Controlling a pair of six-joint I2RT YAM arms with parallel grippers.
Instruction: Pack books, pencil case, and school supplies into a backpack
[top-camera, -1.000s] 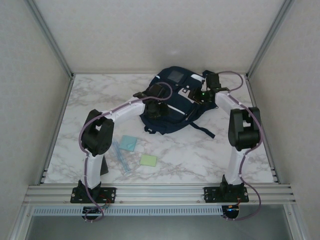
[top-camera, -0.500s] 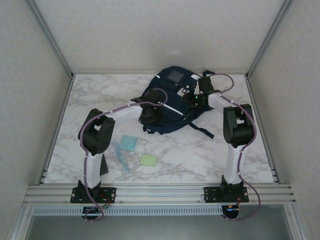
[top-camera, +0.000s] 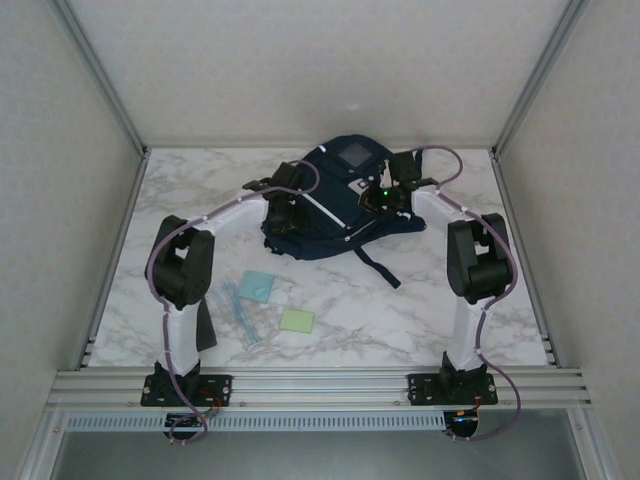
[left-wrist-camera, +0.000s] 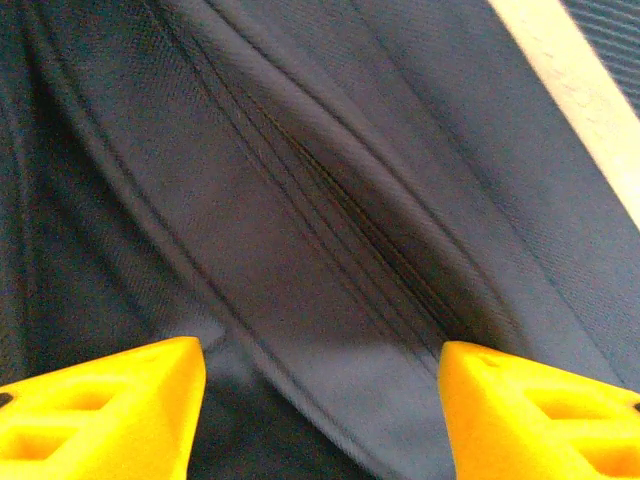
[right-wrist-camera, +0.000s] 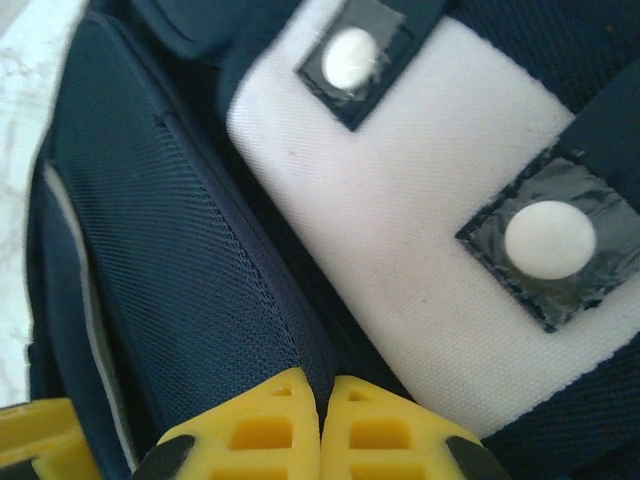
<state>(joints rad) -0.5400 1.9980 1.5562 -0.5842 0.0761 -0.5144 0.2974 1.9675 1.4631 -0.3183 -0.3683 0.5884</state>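
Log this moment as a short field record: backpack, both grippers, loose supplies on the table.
backpack: navy backpack lying at the far middle of the table, both arms reaching onto it
left gripper: left gripper open, fingers wide apart over navy fabric
right gripper: right gripper shut, fingertips together beside the white tab
outside the backpack: light-blue pad, pale-green pad, pale-blue sticks, on the table near the left arm

Matt woven navy cloth backpack (top-camera: 330, 220), coarse white cloth pocket flap (right-wrist-camera: 420, 240), smooth marble-look table (top-camera: 420, 300)
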